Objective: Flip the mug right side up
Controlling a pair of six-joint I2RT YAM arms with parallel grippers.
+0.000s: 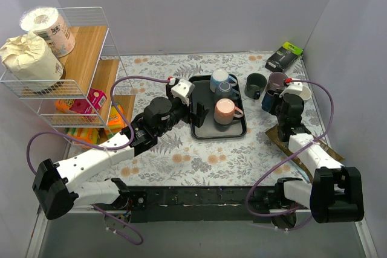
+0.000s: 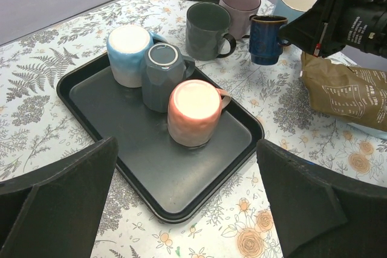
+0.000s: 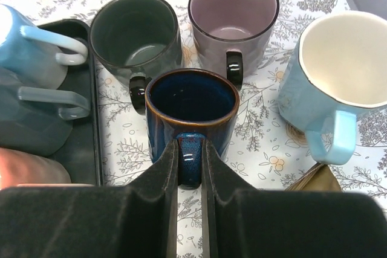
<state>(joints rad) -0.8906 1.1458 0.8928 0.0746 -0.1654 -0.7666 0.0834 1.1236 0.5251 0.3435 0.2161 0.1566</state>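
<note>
The right gripper is pinched narrow on the handle of the glossy navy-blue ceramic mug, which is held mouth-up toward the far right corner of the floral-clothed table, off the right edge of the black plastic tray. It looks to me like it's still held above the cloth, though I can't see the base. The trouble is the crowd around it: the dark grey-green mug and the mauve mug have their handles just beside its rim (touching or not, I can't tell), and the pale blue, cream-lined mug is near on the right. If the fingers back away before they part, they'd drag the handle and knock the mug into those neighbours or tip it. The crumpled brown paper packet lies near the arm and could snag on the way out. Over the tray's left edge, the left gripper hangs spread wide and empty; dropping carelessly, it could clip the upside-down salmon-pink mug.
</note>
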